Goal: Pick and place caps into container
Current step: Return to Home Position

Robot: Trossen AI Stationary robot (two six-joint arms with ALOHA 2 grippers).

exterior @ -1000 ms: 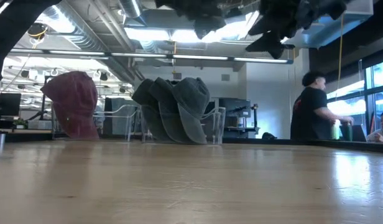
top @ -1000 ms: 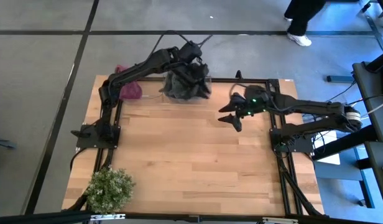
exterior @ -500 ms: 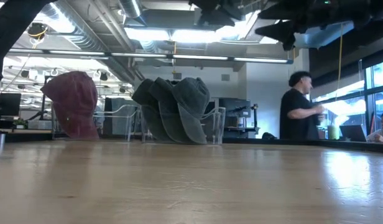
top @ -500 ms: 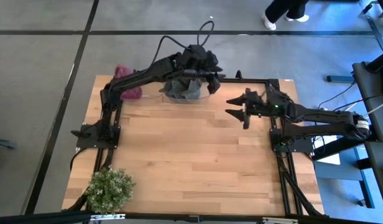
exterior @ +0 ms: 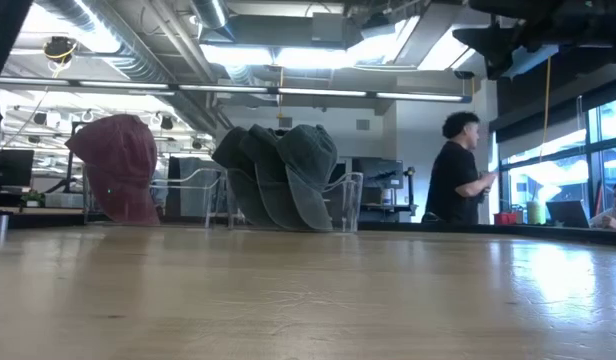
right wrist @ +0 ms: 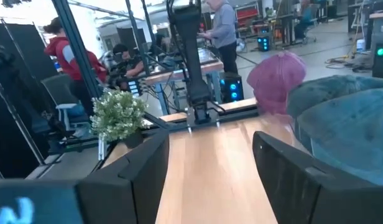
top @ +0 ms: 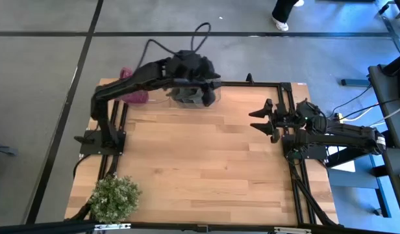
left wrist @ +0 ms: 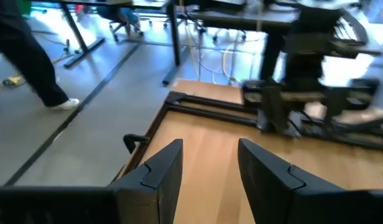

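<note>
Three grey-green caps (exterior: 283,175) are standing upright in the container (exterior: 350,205), brims hanging down. The left gripper (left wrist: 210,152) is hovering above them, the right gripper (top: 257,120) well apart, both with fingers spread.

Three grey-green caps (exterior: 278,175): soft, upright, nested tight one against the next, sitting inside the clear low-walled container (exterior: 350,200), crowns rising above its rim. One maroon cap (exterior: 118,165): upright, outside that container, off to its side and clear of it.
</note>
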